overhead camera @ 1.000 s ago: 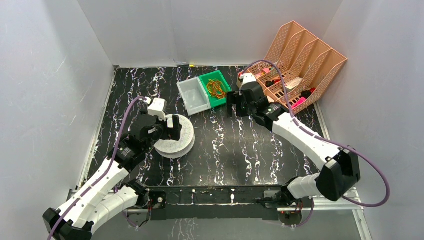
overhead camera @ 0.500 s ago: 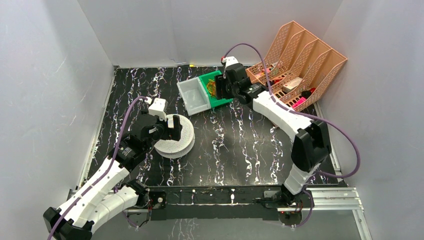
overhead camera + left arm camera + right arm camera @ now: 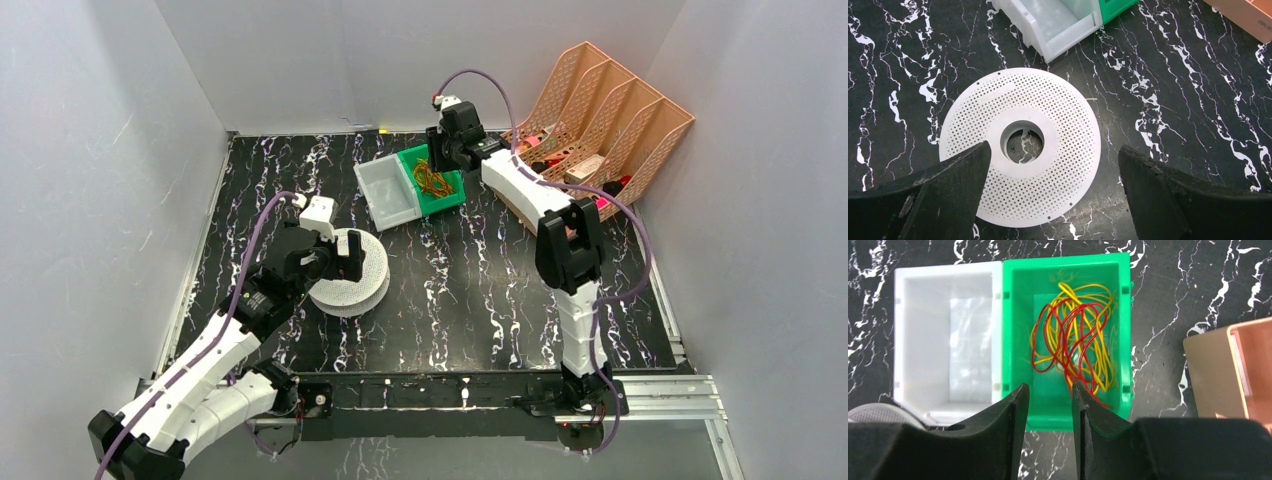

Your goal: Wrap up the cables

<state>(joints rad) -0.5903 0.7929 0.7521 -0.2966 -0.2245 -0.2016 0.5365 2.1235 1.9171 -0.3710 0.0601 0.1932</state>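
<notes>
The cables are a thin red wire (image 3: 1066,335) lying tangled with yellow wire (image 3: 1100,302) inside a green bin (image 3: 1063,261). In the top view the red wire (image 3: 431,181) shows only as a small tangle. My right gripper (image 3: 1049,389) hovers above the near edge of the bin. Its jaws stand narrowed with a gap and nothing between them. My left gripper (image 3: 1054,148) is wide open above a white perforated spool disc (image 3: 1068,115) and is not touching it. From above, the disc (image 3: 352,276) lies at the left of the table.
A white bin (image 3: 948,270) adjoins the green one on its left. An orange file rack (image 3: 610,110) with pens stands at the back right, and its corner (image 3: 1233,370) is close to my right gripper. Grey walls enclose the black marble table.
My right arm has swung left and away from the rack to hover over the green bin, and its jaws have narrowed. The left arm has not moved.
</notes>
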